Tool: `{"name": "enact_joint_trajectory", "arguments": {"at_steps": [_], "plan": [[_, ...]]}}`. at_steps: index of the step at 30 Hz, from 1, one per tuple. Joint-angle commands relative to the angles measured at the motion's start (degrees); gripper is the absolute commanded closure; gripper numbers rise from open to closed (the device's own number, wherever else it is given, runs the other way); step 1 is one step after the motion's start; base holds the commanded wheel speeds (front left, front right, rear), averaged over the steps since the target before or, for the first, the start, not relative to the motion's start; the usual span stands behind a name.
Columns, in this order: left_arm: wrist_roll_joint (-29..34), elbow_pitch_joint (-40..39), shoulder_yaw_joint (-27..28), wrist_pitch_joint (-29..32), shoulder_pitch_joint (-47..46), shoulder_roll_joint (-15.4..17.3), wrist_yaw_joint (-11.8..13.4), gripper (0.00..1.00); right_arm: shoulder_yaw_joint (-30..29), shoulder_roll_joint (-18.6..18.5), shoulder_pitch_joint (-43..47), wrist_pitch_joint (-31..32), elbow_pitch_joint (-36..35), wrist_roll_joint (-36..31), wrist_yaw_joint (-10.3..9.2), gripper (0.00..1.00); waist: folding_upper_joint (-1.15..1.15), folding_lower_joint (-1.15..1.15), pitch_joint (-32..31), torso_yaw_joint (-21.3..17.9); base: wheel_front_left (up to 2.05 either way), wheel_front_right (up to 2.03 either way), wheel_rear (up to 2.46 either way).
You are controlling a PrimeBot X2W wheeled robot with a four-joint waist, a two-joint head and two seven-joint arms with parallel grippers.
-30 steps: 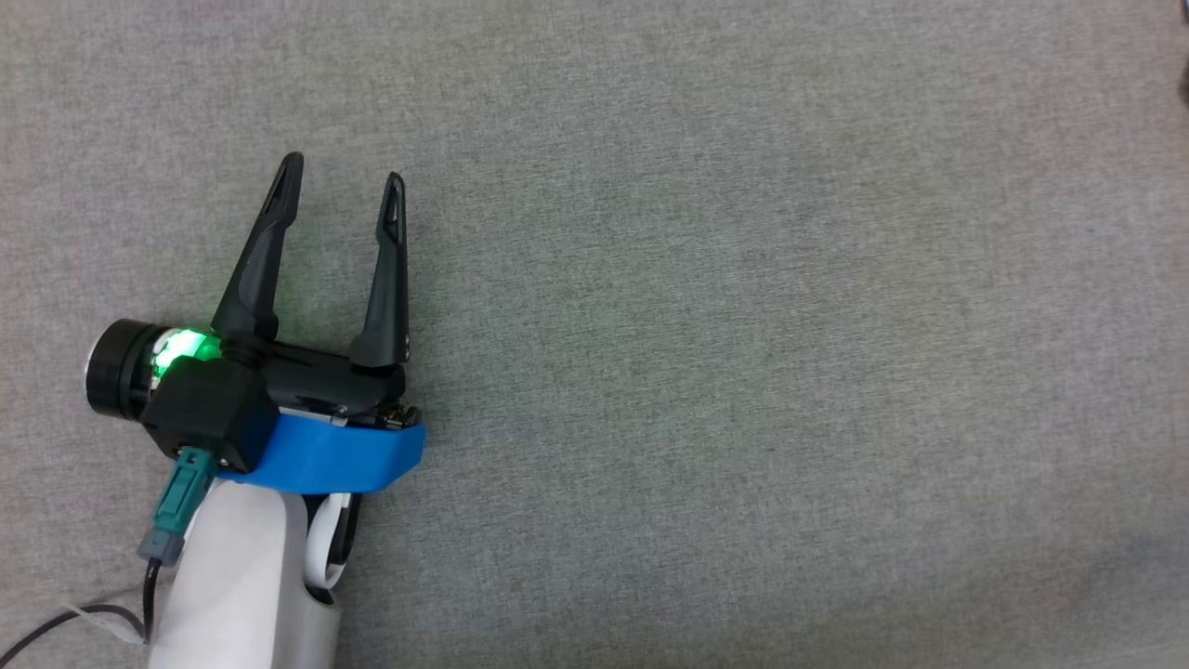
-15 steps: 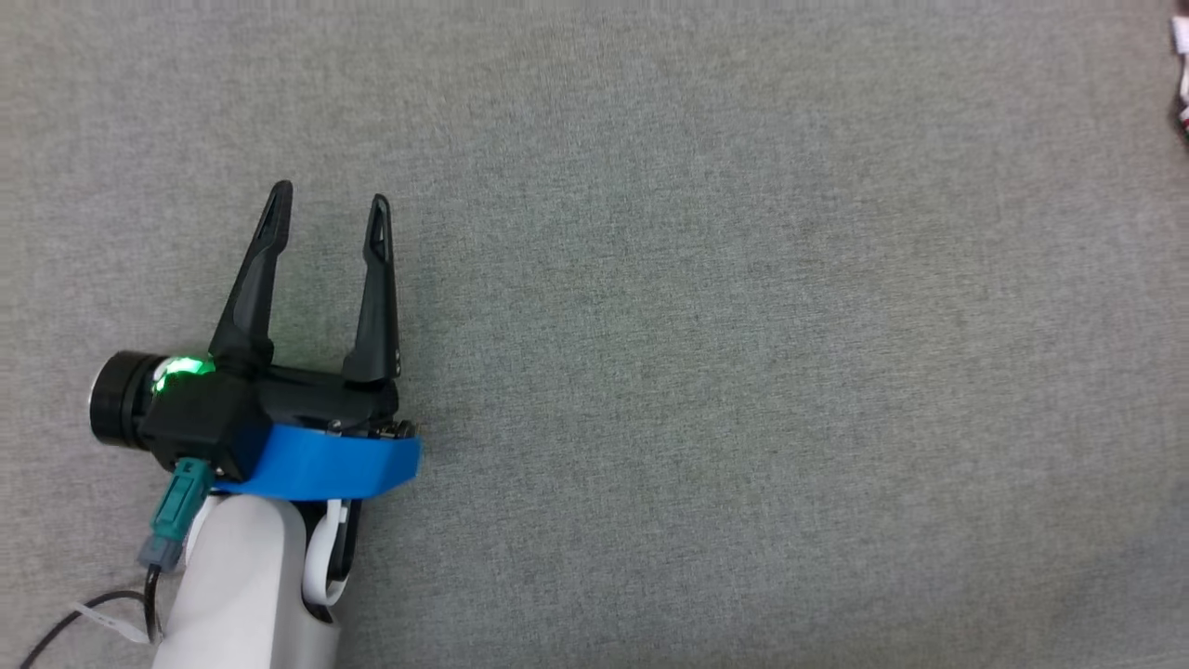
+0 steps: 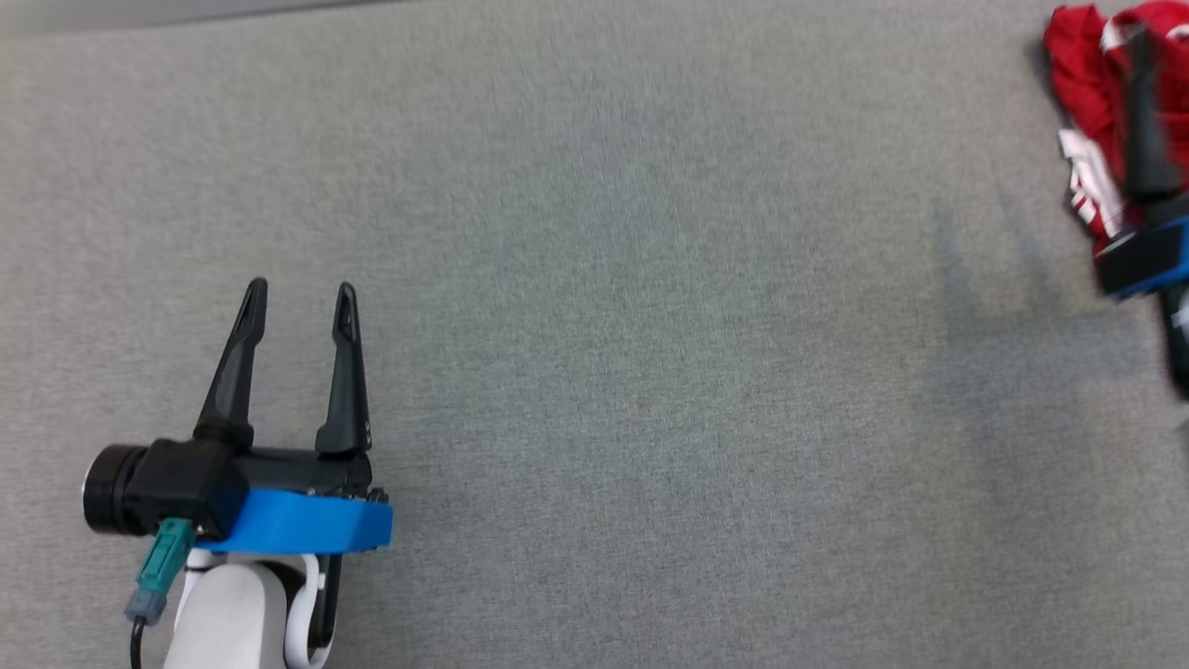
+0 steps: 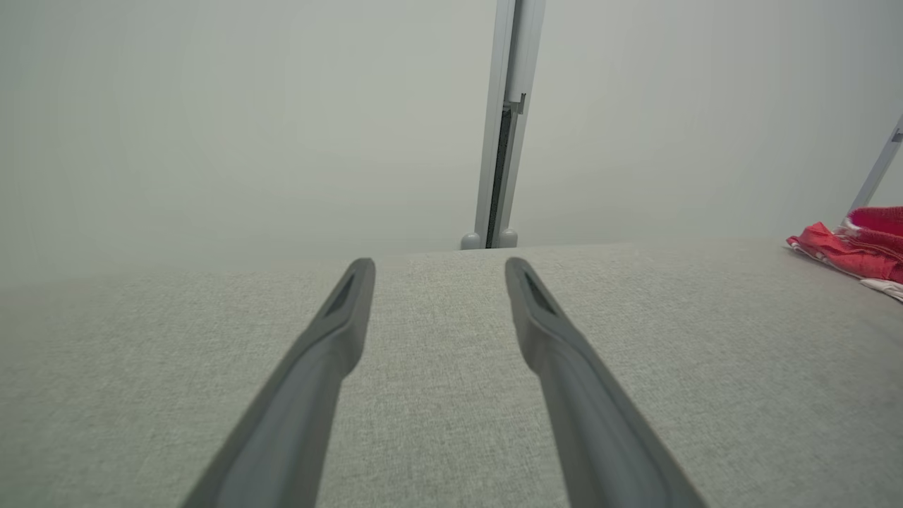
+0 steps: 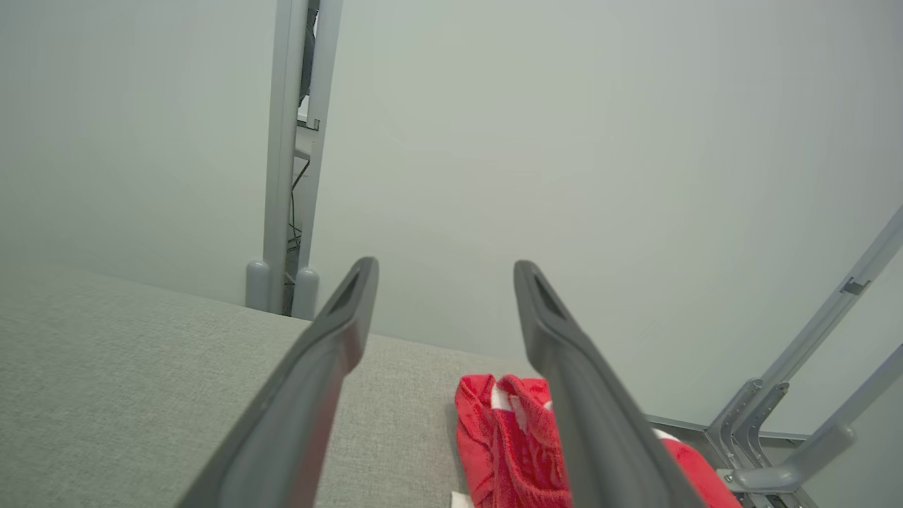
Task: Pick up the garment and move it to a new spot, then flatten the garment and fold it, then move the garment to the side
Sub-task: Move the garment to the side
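The garment (image 3: pixel 1082 84) is a crumpled red cloth with white markings, lying at the far right of the grey table (image 3: pixel 650 325). It also lies at the right edge of the left wrist view (image 4: pixel 857 247). My right gripper (image 5: pixel 444 275) hovers open just above the garment (image 5: pixel 508 437), nothing between its fingers; one blurred finger (image 3: pixel 1144 121) crosses the cloth in the head view. My left gripper (image 3: pixel 299 293) stands open and empty over bare table at the lower left, far from the garment, and is seen again from its own wrist camera (image 4: pixel 439 271).
The table's far edge (image 3: pixel 186 14) runs along the top left. A pale upright post (image 4: pixel 504 127) stands behind it against a plain wall. Grey slanted frame struts (image 5: pixel 811 395) stand just past the garment at the table's right end.
The head camera has shifted, so the whole picture has slid. The red garment and the right gripper above it have come into view at the upper right.
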Motion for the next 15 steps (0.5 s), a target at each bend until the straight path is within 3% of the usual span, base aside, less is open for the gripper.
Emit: {"name": "enact_joint_trajectory", "arguments": {"at_steps": [1, 9, 15], "plan": [[-0.2, 0.38, 0.57, 0.04, 1.63, 0.25, -0.12, 0.0, 1.6, 2.53, 3.8, 0.07, -2.07, -0.42, -0.07, 0.0, 0.0, 0.0, -4.07, 0.99, 0.0, 0.0, 0.0], [-1.02, 1.24, 1.32, 0.04, 5.2, 0.26, -0.17, 0.0, 5.2, 8.12, 13.53, 0.06, -7.19, 1.7, -0.07, 0.0, 0.0, 0.0, -9.23, 1.87, 0.0, 0.0, 0.0], [-1.97, 1.82, 1.22, 0.04, 8.32, 0.26, 0.18, 0.0, 1.91, 12.25, 24.19, 0.06, -12.19, 3.46, -0.07, 0.0, 0.0, 0.0, -12.97, 2.73, 0.0, 0.0, 0.0]]}}
